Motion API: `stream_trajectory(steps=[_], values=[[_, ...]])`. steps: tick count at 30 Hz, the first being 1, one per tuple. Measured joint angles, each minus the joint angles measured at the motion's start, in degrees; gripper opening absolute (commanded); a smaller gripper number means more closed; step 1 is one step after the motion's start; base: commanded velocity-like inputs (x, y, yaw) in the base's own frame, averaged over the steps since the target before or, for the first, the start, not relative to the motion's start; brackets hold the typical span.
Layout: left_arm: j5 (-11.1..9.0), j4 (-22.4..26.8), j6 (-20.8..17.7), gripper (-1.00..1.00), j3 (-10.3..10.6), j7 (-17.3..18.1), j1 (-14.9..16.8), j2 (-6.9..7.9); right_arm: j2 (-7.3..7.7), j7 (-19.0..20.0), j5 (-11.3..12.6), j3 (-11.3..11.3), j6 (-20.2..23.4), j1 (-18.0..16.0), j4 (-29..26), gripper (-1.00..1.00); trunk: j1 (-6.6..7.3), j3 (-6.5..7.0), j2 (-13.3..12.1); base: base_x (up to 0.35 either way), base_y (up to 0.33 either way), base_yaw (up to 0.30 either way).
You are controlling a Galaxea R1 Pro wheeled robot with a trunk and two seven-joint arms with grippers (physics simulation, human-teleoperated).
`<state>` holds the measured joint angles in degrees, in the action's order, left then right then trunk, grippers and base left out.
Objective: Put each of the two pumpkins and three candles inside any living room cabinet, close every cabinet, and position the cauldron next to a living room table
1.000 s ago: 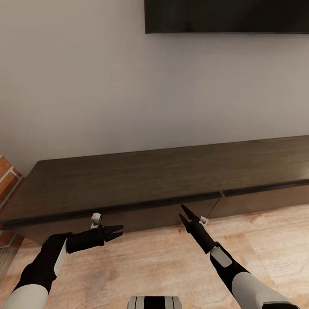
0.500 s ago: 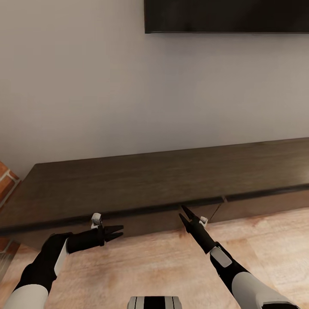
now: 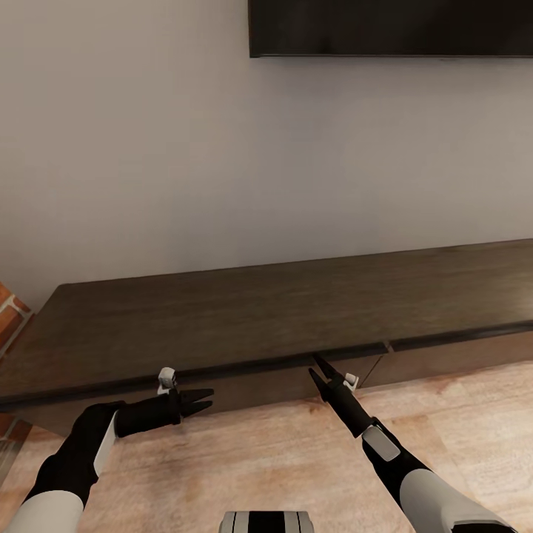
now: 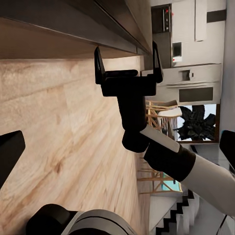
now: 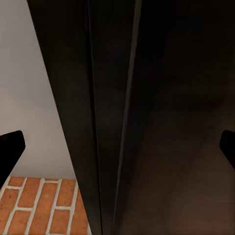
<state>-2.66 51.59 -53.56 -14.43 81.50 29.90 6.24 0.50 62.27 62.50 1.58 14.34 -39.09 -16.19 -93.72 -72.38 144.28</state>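
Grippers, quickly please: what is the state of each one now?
Left gripper: open, holding nothing.
Right gripper: open, holding nothing, by the cabinet front.

Cabinet (image 3: 281, 311) cut off at the right edge of the head view, its far end out of frame; front panels mostly hidden under the overhanging top, so open or shut cannot be told. Dark screen (image 3: 392, 28) on the wall cropped by the top and right edges. Brick surface (image 3: 11, 314) clipped at the left edge. Right gripper (image 3: 317, 372) tips dark against the shadowed cabinet front, contact not discernible.
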Motion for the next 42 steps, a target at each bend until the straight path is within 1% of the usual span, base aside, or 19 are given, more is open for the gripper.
stream_trajectory(steps=[42], values=[[-0.1,0.0,0.0,1.00,0.0,0.0,0.0,0.00,0.00,0.0,0.0,0.0,-0.7,0.0,0.1,1.00,0.00,0.00,0.0,0.000,0.000,0.000]])
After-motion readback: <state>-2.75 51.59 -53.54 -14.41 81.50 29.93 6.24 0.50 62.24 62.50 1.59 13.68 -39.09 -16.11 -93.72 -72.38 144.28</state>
